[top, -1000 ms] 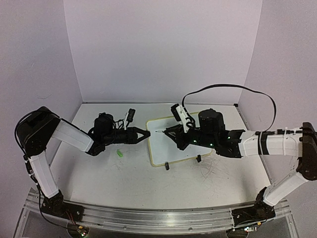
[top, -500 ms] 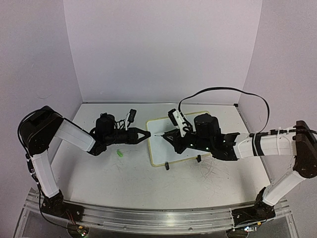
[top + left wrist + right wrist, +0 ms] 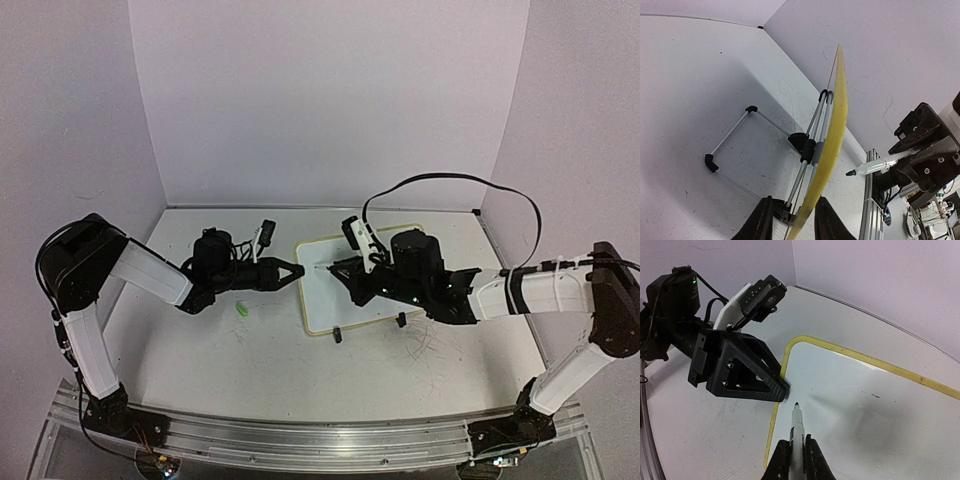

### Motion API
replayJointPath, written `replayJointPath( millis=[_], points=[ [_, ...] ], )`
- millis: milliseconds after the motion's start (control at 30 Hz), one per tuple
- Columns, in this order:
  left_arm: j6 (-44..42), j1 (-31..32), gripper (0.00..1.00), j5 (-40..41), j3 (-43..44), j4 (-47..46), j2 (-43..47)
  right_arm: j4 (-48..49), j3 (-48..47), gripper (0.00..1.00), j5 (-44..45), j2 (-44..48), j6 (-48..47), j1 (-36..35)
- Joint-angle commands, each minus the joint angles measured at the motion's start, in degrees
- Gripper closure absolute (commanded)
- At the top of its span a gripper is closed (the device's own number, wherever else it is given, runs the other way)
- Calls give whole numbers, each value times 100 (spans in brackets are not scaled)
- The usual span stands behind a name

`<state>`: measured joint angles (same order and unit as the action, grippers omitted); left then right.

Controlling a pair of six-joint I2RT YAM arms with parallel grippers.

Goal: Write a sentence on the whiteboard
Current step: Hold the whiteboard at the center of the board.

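While the right gripper [image 3: 797,454] is clenched on the marker [image 3: 796,427], its tip sits near the upper left of the whiteboard [image 3: 875,410], seemingly where a first line starts. The left gripper [image 3: 792,220] is closing around the board's yellow side rim, likely to brace the propped, blank board mid-table against writing pressure.

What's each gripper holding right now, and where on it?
Left gripper holds nothing yet; its open fingers are around the whiteboard's left yellow rim. Right gripper holds a marker by its barrel, tip pointing at the board.
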<state>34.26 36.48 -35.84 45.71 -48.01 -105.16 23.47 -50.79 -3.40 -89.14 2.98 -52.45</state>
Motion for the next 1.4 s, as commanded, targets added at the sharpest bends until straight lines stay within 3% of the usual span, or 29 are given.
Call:
replayJointPath(
  millis=[0, 500, 1367],
  points=[
    [-117, -105, 65, 11, 134, -210, 287, 190, -289, 100, 120, -39, -50, -38],
    [-52, -172, 67, -201, 492, -218, 181, 227, -440, 100, 242, -302, -45, -38],
    [-483, -176, 96, -187, 479, -220, 68, 509, -468, 100, 291, -455, -13, -45]
  ],
)
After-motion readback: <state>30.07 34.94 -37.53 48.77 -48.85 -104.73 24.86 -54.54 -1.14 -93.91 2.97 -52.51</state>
